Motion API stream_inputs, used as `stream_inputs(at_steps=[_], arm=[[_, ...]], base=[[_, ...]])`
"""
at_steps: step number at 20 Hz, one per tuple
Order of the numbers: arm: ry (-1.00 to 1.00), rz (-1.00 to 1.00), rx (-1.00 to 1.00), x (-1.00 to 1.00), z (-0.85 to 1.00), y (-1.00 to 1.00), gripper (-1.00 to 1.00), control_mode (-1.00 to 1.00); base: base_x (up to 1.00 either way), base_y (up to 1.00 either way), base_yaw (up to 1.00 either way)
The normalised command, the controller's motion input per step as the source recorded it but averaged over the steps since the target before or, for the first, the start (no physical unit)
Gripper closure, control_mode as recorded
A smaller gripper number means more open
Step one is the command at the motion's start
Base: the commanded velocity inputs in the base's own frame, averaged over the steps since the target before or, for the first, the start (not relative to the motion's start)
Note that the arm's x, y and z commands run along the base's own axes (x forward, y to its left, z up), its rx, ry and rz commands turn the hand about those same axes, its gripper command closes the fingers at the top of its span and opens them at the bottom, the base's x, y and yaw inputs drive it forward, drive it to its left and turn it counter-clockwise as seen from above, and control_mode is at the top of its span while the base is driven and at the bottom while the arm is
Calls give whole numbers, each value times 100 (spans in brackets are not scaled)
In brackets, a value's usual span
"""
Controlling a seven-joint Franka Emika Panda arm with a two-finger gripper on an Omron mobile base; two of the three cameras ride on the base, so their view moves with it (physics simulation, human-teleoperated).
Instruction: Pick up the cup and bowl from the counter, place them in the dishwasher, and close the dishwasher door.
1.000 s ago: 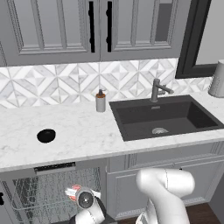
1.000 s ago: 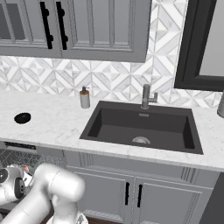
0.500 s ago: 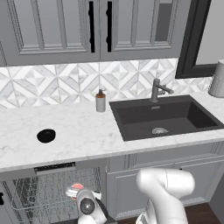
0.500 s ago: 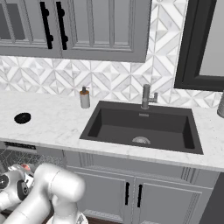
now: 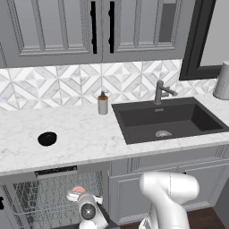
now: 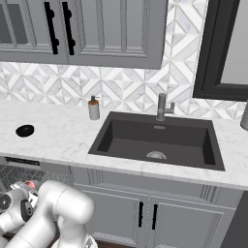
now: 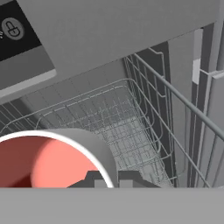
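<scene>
Your gripper (image 7: pixel 109 179) is clamped on the cup (image 7: pixel 52 159) over the dishwasher (image 5: pixel 53 201) rack, while the bowl (image 5: pixel 47 138) sits on the bench (image 5: pixel 80 138).

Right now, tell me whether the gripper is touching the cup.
Touching. The hand view shows the gripper shut on the cup rim, one fingertip either side of the wall, above the dishwasher rack.
</scene>
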Motion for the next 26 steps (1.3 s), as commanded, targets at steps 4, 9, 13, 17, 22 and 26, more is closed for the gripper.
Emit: stream_inputs(at_steps=[4, 9, 13, 17, 22, 26], arm=[[0, 0, 0, 13, -1, 0, 100, -100], [10, 0, 0, 2, -18, 0, 100, -100], [20, 0, 0, 0, -31, 0, 100, -100], [22, 0, 0, -4, -23, 0, 100, -100], [-7, 0, 0, -59, -1, 0, -100, -100], [-33, 0, 0, -71, 3, 0, -100, -100]], base=[[0, 0, 0], [0, 0, 0], [0, 0, 0], [0, 0, 0], [0, 0, 0], [0, 0, 0]])
